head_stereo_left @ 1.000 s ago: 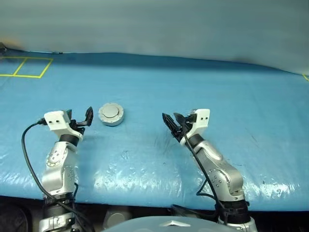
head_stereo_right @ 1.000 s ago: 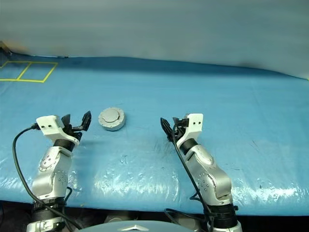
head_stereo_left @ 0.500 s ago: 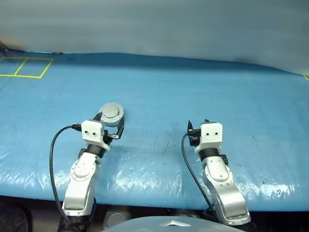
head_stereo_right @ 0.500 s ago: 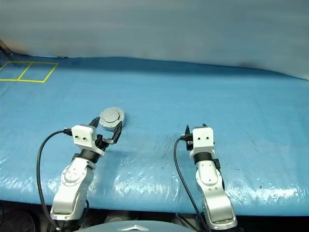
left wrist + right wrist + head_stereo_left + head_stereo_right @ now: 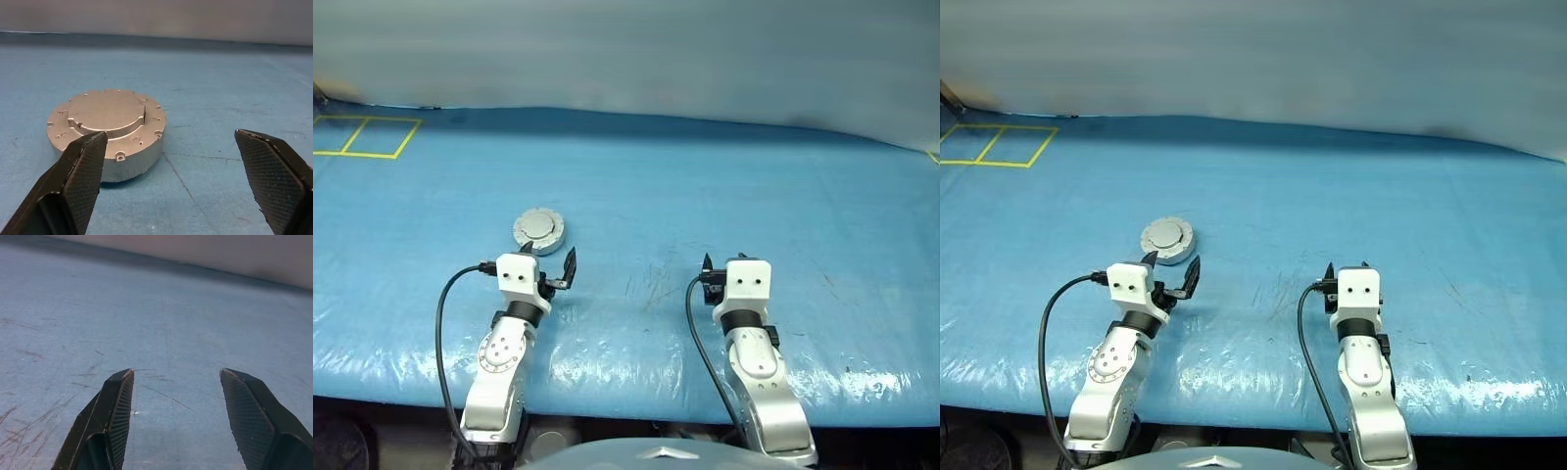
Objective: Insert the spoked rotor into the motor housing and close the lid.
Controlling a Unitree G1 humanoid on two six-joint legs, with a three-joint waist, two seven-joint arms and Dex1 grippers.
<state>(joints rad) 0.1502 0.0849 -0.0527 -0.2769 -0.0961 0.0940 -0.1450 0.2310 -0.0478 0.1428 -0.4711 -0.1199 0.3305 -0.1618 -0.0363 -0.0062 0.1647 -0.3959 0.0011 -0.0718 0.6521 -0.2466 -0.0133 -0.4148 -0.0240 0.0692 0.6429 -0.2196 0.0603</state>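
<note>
On the blue covered table (image 5: 724, 176) sits 1 round silver assembly: the motor housing (image 5: 128, 164) with the lid (image 5: 106, 111) seated on top, its smooth silver-grey face and raised centre upward. It rests flat, on the robot's left half of the table, just ahead of the left gripper (image 5: 551, 272). From the left wrist view the lid's rim lies flush with the housing wall all round the visible side, with no gap showing. The spoked rotor lies nowhere on the open table surface; my judgement is that it is inside the closed housing, though that cannot be confirmed with the lid on. The left gripper stands with its 2 fingers spread wide, empty, close to the housing but not touching it (the assembly lies off toward 1 finger rather than centred between them). The right gripper (image 5: 176, 411) is well apart from the assembly, fingers parted and pinching nothing, over bare, scuffed table covering. Assessment: insertion and closing appear complete; what may remain is a check that the lid is fully seated, which these views do not settle. Yellow floor-style markings (image 5: 367, 135) sit at the far left corner, unrelated.
</note>
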